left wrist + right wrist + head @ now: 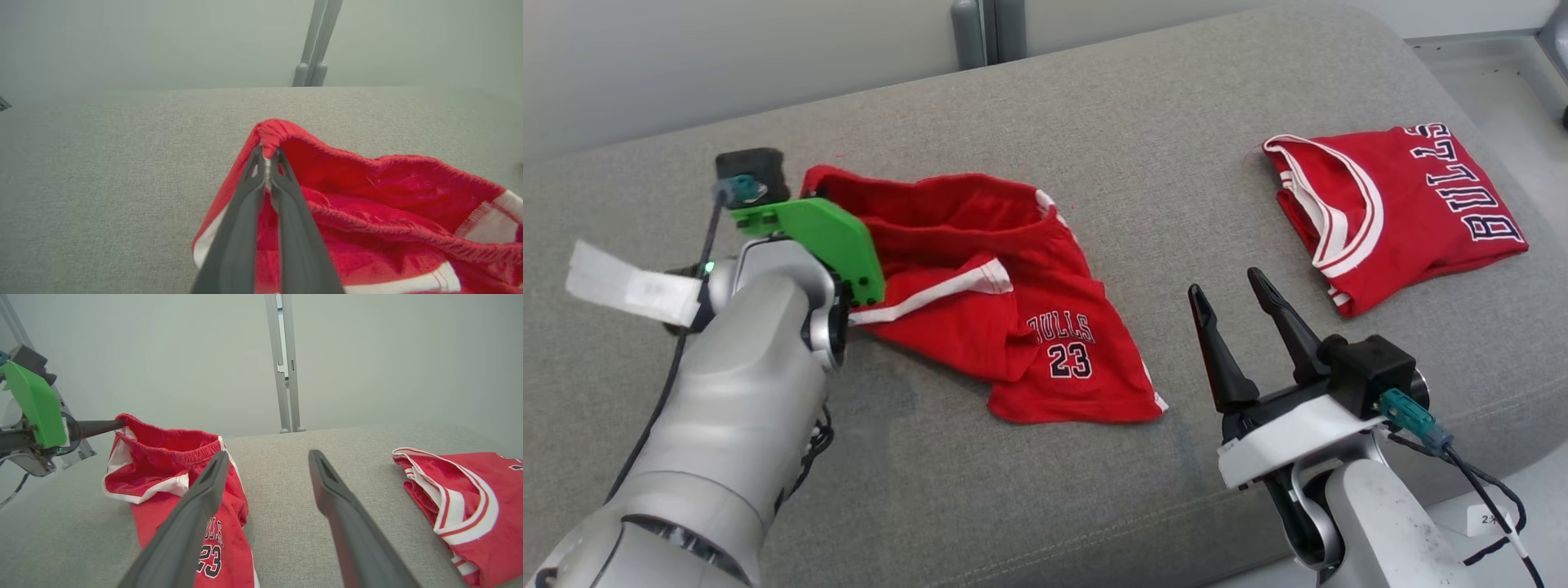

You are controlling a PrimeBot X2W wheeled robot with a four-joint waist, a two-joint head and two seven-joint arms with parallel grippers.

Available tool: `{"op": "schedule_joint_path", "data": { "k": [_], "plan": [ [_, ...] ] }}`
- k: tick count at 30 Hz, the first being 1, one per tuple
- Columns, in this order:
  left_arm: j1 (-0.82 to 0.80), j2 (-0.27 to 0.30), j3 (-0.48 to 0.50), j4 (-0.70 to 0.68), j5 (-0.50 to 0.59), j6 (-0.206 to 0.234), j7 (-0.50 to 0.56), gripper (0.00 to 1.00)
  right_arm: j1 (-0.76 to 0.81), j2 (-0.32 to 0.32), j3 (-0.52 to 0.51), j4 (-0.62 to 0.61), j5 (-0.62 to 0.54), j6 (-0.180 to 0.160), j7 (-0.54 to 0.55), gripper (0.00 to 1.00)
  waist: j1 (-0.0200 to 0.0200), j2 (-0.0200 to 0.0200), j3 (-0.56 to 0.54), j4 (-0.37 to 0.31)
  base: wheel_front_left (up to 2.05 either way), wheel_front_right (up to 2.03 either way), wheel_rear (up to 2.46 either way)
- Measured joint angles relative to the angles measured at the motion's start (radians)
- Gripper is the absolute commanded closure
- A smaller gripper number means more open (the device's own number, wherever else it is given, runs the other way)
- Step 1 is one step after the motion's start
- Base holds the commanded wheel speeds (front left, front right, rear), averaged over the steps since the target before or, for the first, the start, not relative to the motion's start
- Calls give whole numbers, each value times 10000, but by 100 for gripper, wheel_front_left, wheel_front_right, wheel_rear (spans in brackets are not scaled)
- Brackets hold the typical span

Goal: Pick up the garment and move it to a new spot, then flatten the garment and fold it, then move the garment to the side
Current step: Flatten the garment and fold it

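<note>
In the head view, the red basketball shorts with white side stripes and a "BULLS 23" print [980, 327] lie crumpled on the left half of the grey fabric-covered cushion [1094, 122]. The waistband is to the far left and the printed leg runs toward the near middle. The left arm's green plastic plate [829, 237] hides the waistband's left end. The right gripper [1227, 287] hovers just right of the shorts and clear of them, its two dark fingers [1217, 351] spread wide with nothing between. Well apart, at the far right, lies a folded red jersey with a white-trimmed neckline [1405, 204].

In the left wrist view, the left gripper [267, 157] has its fingers pressed together on a bunched corner of the elastic waistband. Red cloth bulges just above the tips, and the rest of the shorts trails off to the right.

In the right wrist view, the spread fingers frame the bare cushion between the shorts on the left and the jersey on the right. The left gripper's finger comes in from the left and meets the waistband corner, which stands raised.

The shorts look light, thin and limp, probably slick. Held by one corner they would likely hang twisted and swing. The gathered waistband is the thickest and surest place to hold. A second grip at its opposite end, by the white stripe, should let the cloth spread flat.
</note>
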Motion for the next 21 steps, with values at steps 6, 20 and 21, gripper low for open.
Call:
{"op": "schedule_joint_path", "data": {
  "k": [6,20,21],
  "plan": [
    [576,642,855,339,-823,546,176,100,-27,0,178,42,46,0,2,0,0,0,-37,154,0,0,0],
    [1322,1473,2031,514,-2036,1187,627,100,-313,2,815,224,86,0,19,0,0,0,39,269,0,0,0],
    [1363,1484,2044,520,-2063,1181,648,80,-347,2,899,249,94,0,31,0,0,0,34,276,0,0,0]
  ]
}}
